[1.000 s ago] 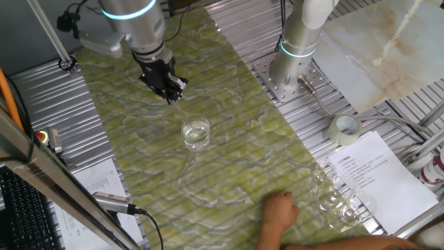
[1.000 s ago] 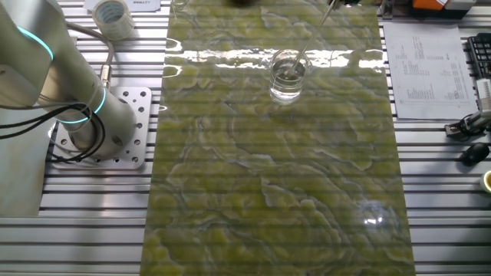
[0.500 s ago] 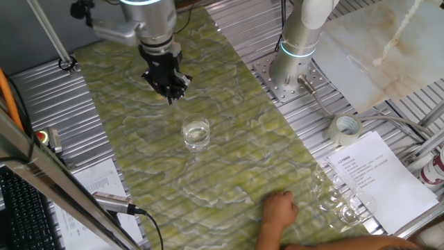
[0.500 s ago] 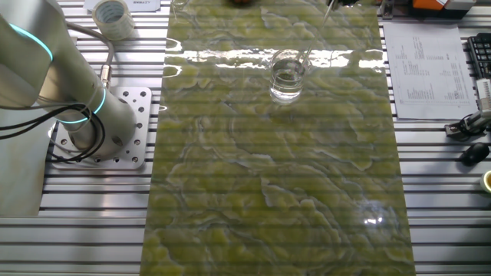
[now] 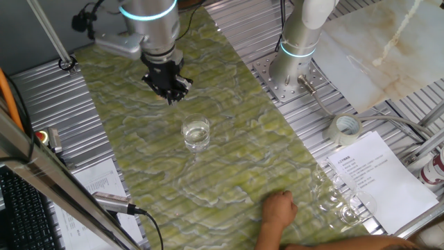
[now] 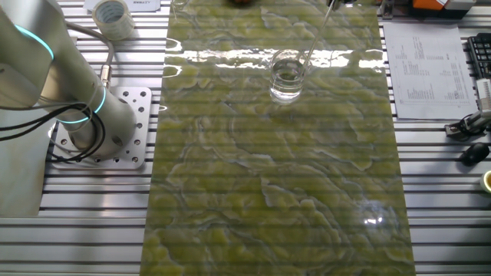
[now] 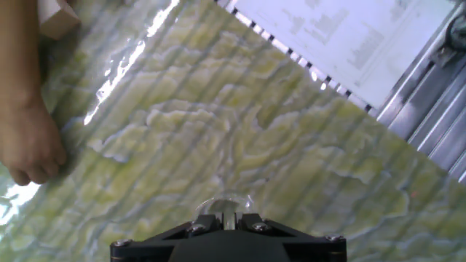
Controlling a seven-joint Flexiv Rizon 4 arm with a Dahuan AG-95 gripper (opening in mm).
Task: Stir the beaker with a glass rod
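tool (image 5: 171,92) grips glass rod (image 6: 315,39) beside beaker (image 5: 196,133).

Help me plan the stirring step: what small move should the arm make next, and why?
Probably keep sweeping the rod tip in a small circle. The gripper sits up and to one side of the beaker, and the glass rod slants from it into the beaker's mouth, so the tip seems already inside.

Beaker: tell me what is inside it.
The beaker holds a little clear liquid. The glass rod slants toward its mouth; whether its tip is in the liquid cannot be told.
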